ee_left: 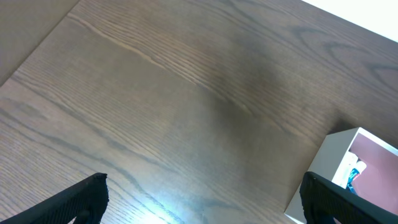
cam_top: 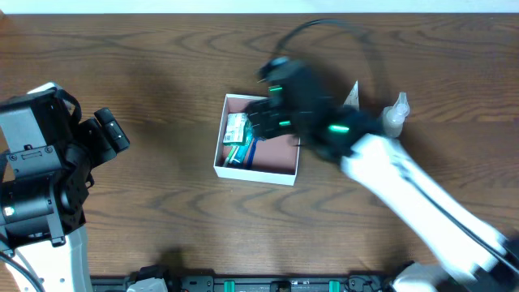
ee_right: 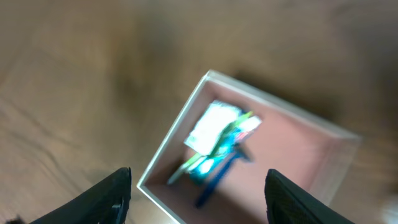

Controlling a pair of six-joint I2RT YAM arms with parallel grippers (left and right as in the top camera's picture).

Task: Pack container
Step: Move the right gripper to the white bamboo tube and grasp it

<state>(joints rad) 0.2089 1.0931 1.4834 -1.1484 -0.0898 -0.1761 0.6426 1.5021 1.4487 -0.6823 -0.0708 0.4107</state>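
Note:
The container [cam_top: 219, 159], a shallow square box with white walls and a pink inside, sits mid-table. It holds a white-green packet [cam_top: 235, 127] and a blue toothbrush-like item [cam_top: 246, 152] at its left side. My right gripper [cam_top: 258, 112] hovers over the box's upper middle, open and empty; its view is blurred and shows the container [ee_right: 168, 149] with the packet [ee_right: 214, 127] and blue item [ee_right: 219, 177] below. My left gripper [cam_top: 109, 130] is open and empty over bare table at the left; its view shows the container's corner [ee_left: 329, 162].
A small clear bottle with a white cap [cam_top: 395, 116] and a white tube [cam_top: 352, 95] lie on the table right of the container, partly behind my right arm. The table's far edge shows at the top of the overhead view.

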